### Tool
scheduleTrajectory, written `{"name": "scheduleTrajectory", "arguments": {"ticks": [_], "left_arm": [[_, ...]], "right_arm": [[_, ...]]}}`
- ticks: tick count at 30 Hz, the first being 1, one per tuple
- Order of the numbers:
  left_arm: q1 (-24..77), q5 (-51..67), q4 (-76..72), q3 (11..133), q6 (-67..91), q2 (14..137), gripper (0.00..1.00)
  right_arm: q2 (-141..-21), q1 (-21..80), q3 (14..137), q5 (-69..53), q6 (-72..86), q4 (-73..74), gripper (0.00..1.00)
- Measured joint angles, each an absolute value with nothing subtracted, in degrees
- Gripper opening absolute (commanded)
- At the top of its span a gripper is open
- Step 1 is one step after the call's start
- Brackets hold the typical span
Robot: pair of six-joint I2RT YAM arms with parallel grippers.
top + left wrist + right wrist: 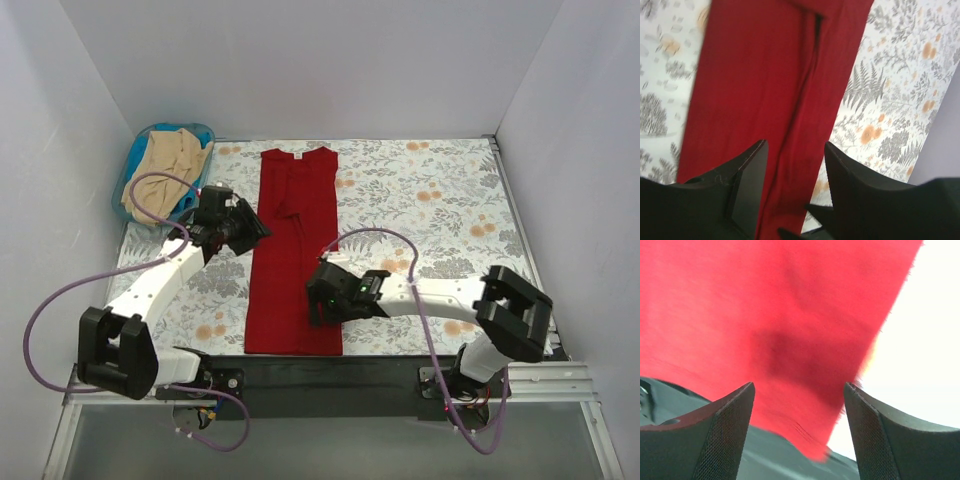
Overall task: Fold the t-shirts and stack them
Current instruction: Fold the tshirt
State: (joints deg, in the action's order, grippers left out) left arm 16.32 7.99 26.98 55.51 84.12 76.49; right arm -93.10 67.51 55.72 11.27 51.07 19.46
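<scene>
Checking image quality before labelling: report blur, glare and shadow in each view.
Top external: evenly lit and sharp, only soft shadows. Left wrist: tablecloth smeared at the left edge, red t-shirt reasonably clear. Right wrist: tablecloth beside the red t-shirt blown out to white, the fabric soft and oversaturated, a dark shadow patch on it.

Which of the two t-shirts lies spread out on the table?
The red t-shirt, folded into a long, flat strip. The beige t-shirt is not laid out: it sits crumpled in the blue basket.
</scene>
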Motion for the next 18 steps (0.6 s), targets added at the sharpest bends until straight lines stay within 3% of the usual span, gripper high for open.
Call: {"name": "scheduleTrajectory", "arguments": {"ticks": [8, 18], "left_arm": [[16.4, 5.8, 32.3, 44.7, 87.2, 65.0, 0.33], [19.4, -1.3, 37.7, 29.6, 97.3, 57.5, 0.31]], "right_arm": [[-78.5, 66.2, 43.8, 14.5, 52.2, 21.2, 0.71], [-81.0, 65.3, 40.8, 9.4, 51.8, 17.8, 0.66]]}}
